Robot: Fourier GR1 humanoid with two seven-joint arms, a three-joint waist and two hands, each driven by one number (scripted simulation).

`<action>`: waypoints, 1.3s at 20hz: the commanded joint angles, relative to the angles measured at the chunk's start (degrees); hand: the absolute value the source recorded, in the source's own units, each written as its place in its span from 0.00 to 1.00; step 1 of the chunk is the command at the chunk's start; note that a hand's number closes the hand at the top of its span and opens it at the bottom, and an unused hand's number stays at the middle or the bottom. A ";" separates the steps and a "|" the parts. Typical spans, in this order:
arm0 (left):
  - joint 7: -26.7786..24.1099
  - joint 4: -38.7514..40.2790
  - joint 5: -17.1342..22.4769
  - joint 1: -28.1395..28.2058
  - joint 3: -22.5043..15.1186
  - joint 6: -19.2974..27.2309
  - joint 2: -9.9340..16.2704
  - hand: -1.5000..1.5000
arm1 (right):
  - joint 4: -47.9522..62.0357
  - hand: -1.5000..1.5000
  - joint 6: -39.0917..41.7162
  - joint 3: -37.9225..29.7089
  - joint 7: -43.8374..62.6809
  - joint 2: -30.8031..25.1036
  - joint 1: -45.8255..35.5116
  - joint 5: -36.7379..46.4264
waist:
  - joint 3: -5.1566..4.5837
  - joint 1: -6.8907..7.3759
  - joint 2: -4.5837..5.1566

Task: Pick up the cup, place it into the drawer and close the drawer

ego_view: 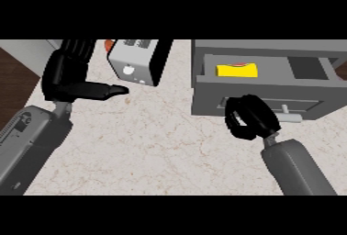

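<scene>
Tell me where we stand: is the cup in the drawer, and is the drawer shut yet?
Done: a yellow cup lies inside the open drawer. In hand: the right hand, fingers curled and holding nothing, is at the drawer's front panel by the handle. Left: pushing the drawer shut. The left hand rests open at the view's left.

Pale beige marble-look worktop [156, 137] with faint reddish veining fills most of the view. Dark brown wood-grain floor [15, 78] shows past its left edge. Small grey box-shaped appliance [139, 59] with a black side, a round white knob and a vent grille stands at the back, turned at an angle. Small orange patch [108, 44] just left of it, can't tell what. Lighting even, no hard shadows.
</scene>
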 commanded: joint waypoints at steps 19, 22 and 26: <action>-2.87 -4.25 -0.13 10.06 5.09 -10.08 2.12 0.00 | 52.54 1.00 -2.08 -15.44 -14.00 -4.70 -34.31 -2.83 | 0.15 2.66 1.98; -3.29 -2.62 0.14 9.13 5.20 -11.82 1.56 0.00 | 53.19 1.00 -2.99 -16.18 -13.27 -3.69 -35.17 -3.48 | 0.13 2.71 2.44; -2.60 -3.90 0.91 10.29 5.44 -12.92 2.09 0.00 | 53.82 1.00 -2.11 -17.82 -13.97 -5.15 -35.64 -4.97 | 0.14 3.42 2.19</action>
